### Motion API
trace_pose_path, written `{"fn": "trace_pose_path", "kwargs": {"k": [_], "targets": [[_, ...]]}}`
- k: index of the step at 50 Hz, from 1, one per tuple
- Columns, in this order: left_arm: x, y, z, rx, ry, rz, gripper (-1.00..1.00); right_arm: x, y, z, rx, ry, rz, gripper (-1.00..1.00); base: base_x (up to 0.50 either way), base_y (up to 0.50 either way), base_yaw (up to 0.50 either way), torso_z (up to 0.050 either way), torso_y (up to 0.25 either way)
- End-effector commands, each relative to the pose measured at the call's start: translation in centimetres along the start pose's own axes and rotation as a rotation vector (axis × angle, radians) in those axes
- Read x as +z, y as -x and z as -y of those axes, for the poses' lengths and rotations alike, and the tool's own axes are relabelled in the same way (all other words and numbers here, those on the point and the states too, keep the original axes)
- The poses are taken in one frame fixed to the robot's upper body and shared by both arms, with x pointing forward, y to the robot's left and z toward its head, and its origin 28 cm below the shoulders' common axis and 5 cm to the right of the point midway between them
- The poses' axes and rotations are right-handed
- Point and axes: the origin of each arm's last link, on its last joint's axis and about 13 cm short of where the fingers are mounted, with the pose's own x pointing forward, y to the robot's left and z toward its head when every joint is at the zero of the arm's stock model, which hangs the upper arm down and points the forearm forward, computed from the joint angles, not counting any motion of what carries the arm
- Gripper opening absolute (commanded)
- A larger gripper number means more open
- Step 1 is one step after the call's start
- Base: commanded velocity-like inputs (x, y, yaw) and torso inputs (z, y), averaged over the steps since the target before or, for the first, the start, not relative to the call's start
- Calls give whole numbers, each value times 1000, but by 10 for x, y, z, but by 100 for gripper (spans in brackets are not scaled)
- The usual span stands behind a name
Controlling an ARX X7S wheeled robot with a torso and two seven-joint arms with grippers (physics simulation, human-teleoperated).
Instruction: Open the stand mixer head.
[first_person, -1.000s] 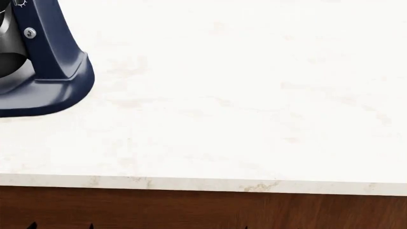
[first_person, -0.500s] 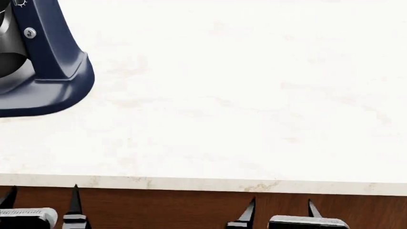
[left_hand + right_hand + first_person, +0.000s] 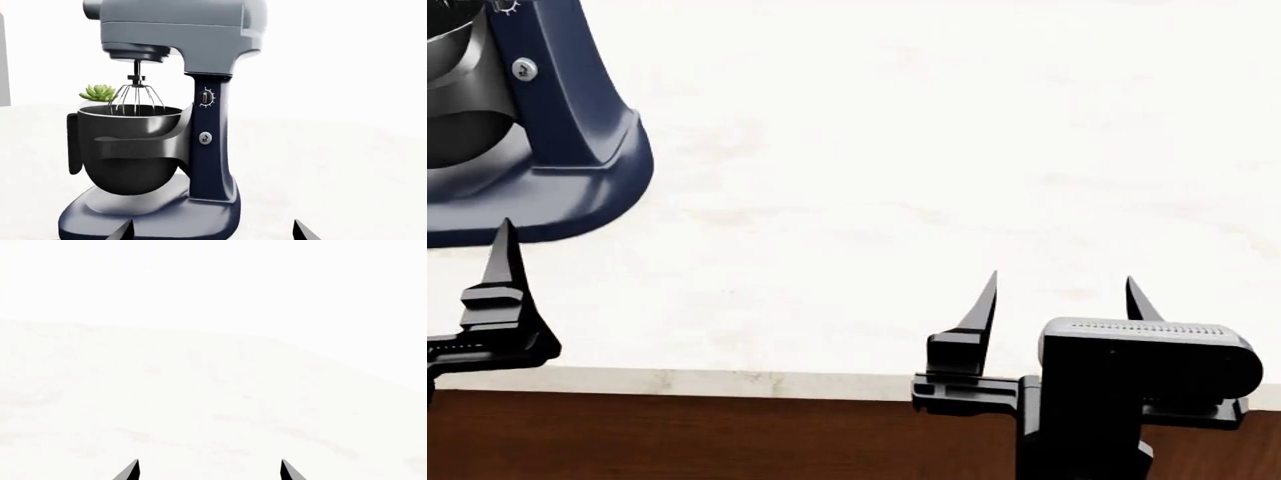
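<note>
White marble counter (image 3: 961, 150), wood front (image 3: 694, 440). Mixer (image 3: 193, 165) at the head view's left edge, head (image 3: 180, 30) down. Left gripper (image 3: 210, 231) and right gripper (image 3: 1057, 300) both spread.

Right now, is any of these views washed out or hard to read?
Right wrist view: almost pure white, the counter barely separates from the background. Left wrist view: the mixer head is sharp against a blown-out backdrop. Head view: clear.

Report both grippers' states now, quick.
Left gripper: open, holding nothing, short of the mixer.
Right gripper: open, holding nothing, over bare counter.
</note>
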Motion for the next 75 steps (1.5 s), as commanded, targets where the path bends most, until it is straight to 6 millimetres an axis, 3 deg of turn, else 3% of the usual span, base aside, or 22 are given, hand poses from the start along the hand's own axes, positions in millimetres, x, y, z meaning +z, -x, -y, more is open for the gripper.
{"fn": "trace_pose_path", "kwargs": {"k": [1,58,75], "targets": [[8,0,0,-33,25,43,100,6,-1,1,-2,-12,12,100,0,500,0,0,0],[9,0,-2,-17,32,48,100,8,0,-1,-7,-31,21,100,0,499,0,0,0],[10,-1,-1,-21,40,53,100,10,-1,1,0,-40,29,100,294,0,0,0,0]]}}
